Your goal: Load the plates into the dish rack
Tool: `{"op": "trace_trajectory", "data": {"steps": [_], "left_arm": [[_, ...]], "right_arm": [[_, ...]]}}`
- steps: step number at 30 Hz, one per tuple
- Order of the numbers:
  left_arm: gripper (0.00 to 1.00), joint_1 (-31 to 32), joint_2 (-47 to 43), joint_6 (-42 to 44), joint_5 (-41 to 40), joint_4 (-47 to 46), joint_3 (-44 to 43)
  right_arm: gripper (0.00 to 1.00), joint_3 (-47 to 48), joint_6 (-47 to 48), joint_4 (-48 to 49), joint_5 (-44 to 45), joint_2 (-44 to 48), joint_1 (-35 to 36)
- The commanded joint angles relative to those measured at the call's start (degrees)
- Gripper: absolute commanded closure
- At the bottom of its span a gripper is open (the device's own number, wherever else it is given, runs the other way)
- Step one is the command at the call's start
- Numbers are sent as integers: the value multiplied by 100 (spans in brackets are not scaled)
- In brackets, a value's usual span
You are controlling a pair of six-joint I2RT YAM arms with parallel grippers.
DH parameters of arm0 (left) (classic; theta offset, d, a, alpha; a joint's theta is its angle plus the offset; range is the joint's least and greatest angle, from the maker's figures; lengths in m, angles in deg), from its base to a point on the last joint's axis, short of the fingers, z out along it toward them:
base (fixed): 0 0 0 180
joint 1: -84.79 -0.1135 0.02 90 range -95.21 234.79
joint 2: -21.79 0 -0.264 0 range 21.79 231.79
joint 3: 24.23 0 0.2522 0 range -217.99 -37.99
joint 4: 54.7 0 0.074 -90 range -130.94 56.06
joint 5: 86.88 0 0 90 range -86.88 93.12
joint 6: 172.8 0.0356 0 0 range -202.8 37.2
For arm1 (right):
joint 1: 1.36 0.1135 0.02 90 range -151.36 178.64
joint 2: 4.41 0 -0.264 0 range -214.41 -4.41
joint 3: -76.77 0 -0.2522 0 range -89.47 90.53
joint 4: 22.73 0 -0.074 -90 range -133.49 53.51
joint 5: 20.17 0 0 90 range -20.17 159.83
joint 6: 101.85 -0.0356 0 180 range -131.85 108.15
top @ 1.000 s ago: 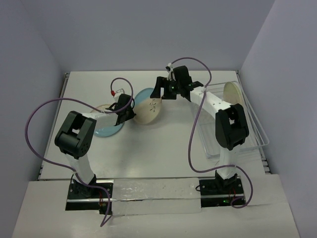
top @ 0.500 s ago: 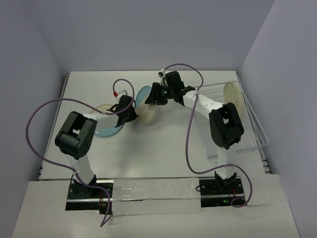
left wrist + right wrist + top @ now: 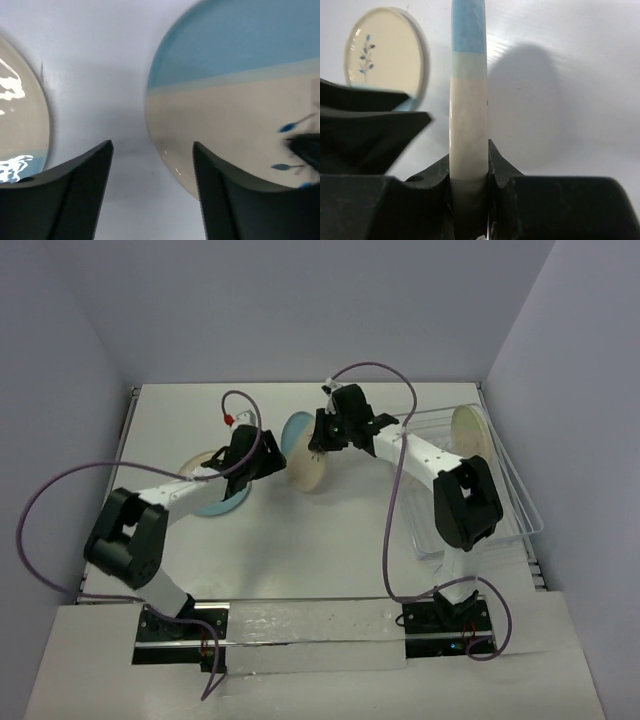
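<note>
A cream and light blue plate stands on edge near the table's middle. My right gripper is shut on its upper rim; in the right wrist view the plate's rim runs straight up between the closed jaws of that gripper. My left gripper hangs open just left of this plate, holding nothing. In the left wrist view its fingers stand apart, with the plate ahead on the right. A second plate lies flat under the left arm. A third plate stands in the clear dish rack at the right.
Purple cables loop above both arms. The flat plate shows again in both wrist views, as a plate at upper left and as a plate's edge at far left. Grey walls close the table at the back and sides.
My right gripper came in and shut on the standing plate's rim. My left gripper then opened, let go of that plate, and its arm rose higher above the table.
</note>
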Motion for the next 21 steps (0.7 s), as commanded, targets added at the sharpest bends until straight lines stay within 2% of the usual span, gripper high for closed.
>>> {"op": "trace_trajectory", "data": {"steps": [1,4,7,10,12,16,19,21], "left_arm": [[8,13,-1464,240,-308,-171,-52],[1,13,-2011,253,-736,-45,17],[1,13,-2308,287,-1129,190,135],[1,0,-2427,226,-1488,511,189],[1,-19,-2465,99,-1811,788,221],[1,-40,-2412,47,-2072,1058,306],[1,-57,-2260,-161,-2501,1419,255],[1,-86,-2227,-238,-2556,1496,270]], "right_arm": [[100,806,1161,111,861,1563,-4],[100,960,1982,-172,1487,2225,-26],[100,958,2724,-455,2011,2783,-60],[100,985,3224,-785,3041,3153,-180],[100,1080,3504,-1096,3300,3225,-518],[100,1109,3907,-1447,3332,3148,-1409],[100,1032,4036,-1447,2660,3122,-2130],[100,963,4234,-1447,2430,3038,-2291]]}}
